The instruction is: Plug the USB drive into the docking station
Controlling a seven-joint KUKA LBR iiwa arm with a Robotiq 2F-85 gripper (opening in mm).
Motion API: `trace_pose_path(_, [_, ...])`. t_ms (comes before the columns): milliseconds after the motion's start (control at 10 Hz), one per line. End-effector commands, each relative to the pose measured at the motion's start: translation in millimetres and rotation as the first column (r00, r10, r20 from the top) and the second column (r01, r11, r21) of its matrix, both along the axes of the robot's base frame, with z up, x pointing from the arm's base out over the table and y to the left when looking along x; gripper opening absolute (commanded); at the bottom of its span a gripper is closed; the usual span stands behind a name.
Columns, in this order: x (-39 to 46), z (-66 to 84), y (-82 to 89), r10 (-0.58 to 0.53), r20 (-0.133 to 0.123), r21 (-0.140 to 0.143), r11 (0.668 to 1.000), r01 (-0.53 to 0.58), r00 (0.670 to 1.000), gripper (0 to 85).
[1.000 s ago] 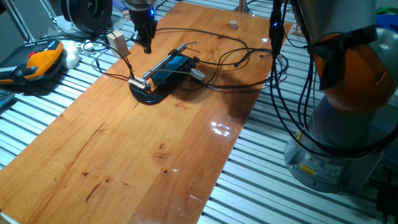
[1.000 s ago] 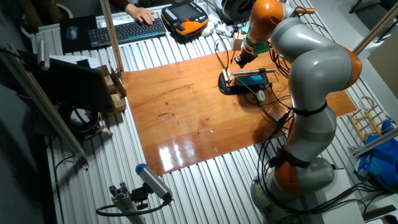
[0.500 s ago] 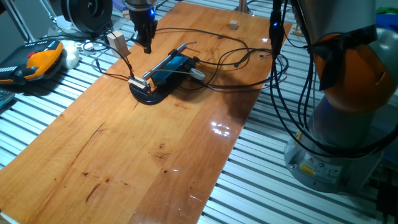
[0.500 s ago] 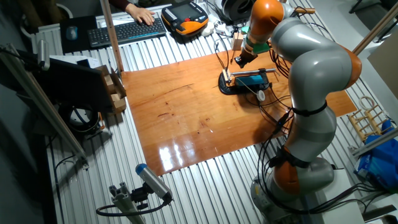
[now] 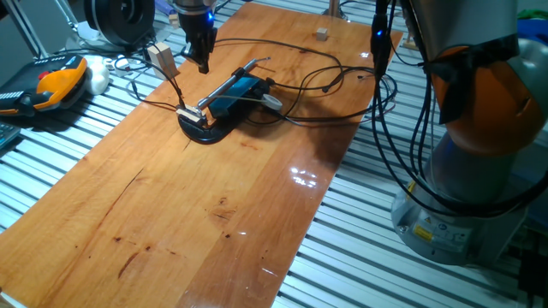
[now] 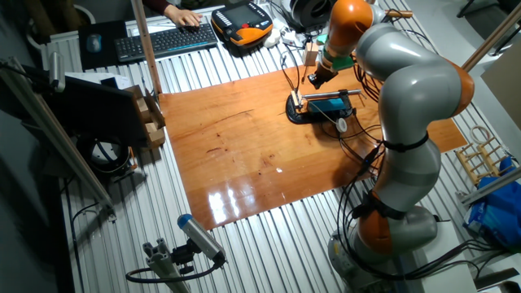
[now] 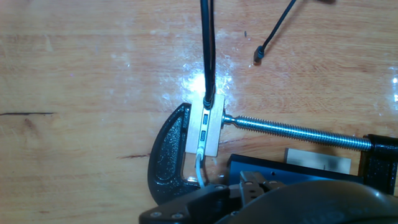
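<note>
The blue docking station lies on the wooden table beside the screw of a black C-clamp; it also shows in the other fixed view and at the bottom of the hand view. The small USB hub, clamped between pale wood pieces, sits at the station's near-left end, in the black clamp. In the hand view the hub is upright between the black curve and a threaded rod, with a black cable on its top. My gripper hangs above and behind it, apart from it. Its fingers look closed to a point, with nothing in them.
A tan block stands left of the gripper. Thin black cables loop over the far table. An orange-and-black device lies off the table's left edge. A small wooden cube sits at the far edge. A round white piece lies beside the station.
</note>
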State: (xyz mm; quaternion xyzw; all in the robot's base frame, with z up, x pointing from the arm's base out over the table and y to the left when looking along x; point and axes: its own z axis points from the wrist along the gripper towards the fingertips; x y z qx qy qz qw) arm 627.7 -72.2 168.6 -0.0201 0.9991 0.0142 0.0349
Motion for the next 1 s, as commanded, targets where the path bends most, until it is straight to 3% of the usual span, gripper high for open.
trace_pose_path(0, [-0.1,0.1,0.6,-0.004,0.000,0.004,1.000,0.004,1.000,0.0])
trace_pose_path(900, [-0.1,0.3,1.8,-0.028,-0.004,0.014,1.000,0.028,1.000,0.0])
